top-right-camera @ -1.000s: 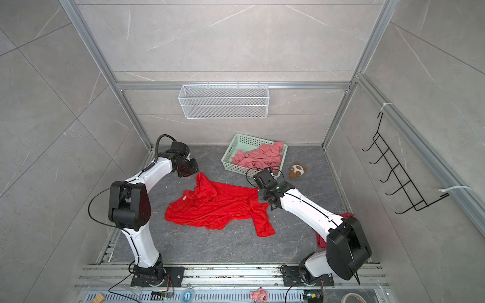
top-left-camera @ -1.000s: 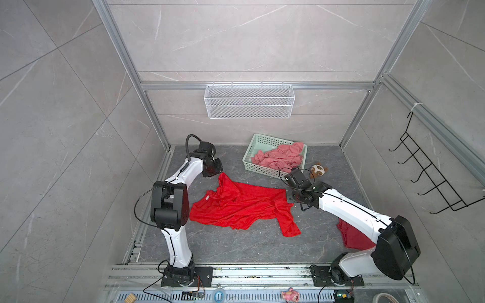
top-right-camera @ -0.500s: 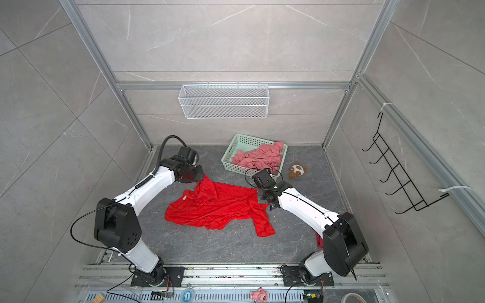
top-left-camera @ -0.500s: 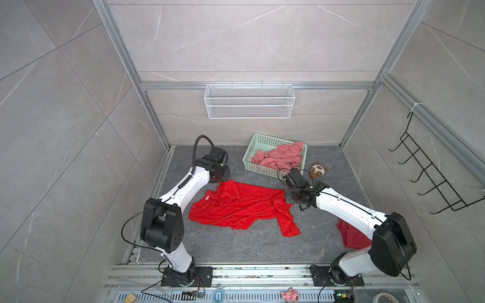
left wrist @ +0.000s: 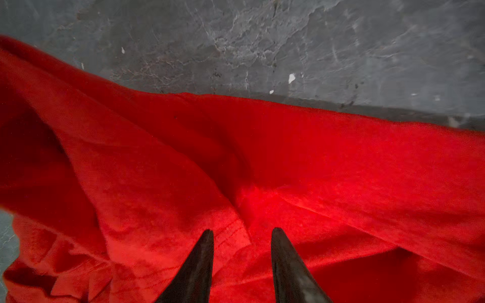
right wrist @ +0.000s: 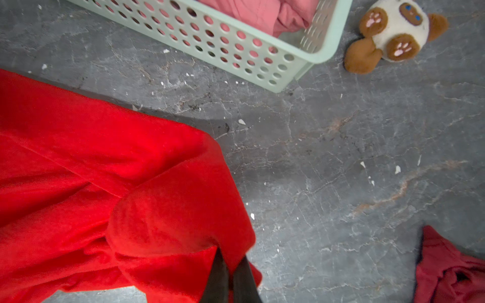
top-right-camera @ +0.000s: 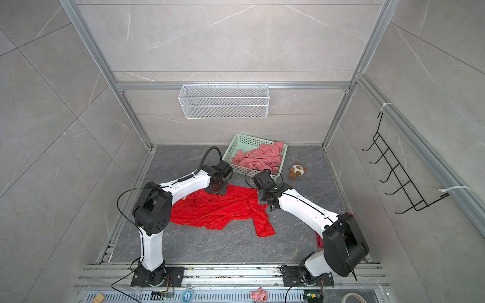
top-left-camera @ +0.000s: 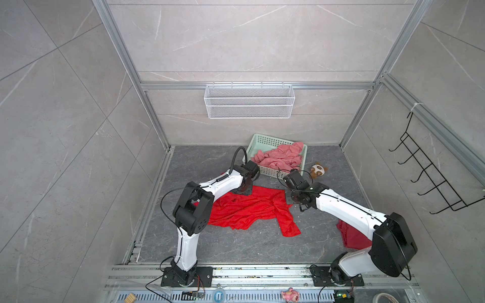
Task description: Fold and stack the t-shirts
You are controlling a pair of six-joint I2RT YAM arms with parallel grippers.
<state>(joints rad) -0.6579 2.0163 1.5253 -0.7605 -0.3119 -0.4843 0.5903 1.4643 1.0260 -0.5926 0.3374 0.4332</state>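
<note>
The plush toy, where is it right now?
In both top views the plush toy lies on the grey floor toward the back, just right of the green basket, not touching it.

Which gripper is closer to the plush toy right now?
Right. The right gripper, shut on a corner of the red t-shirt, has only bare floor between it and the plush toy. The left gripper hangs open over the shirt's edge, farther away, past the right gripper.

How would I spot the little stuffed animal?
Find the mint-green basket at the back of the grey floor. The plush toy lies on the floor just beside it. Only it is small, brown and white; the basket holds pink shirts.
</note>
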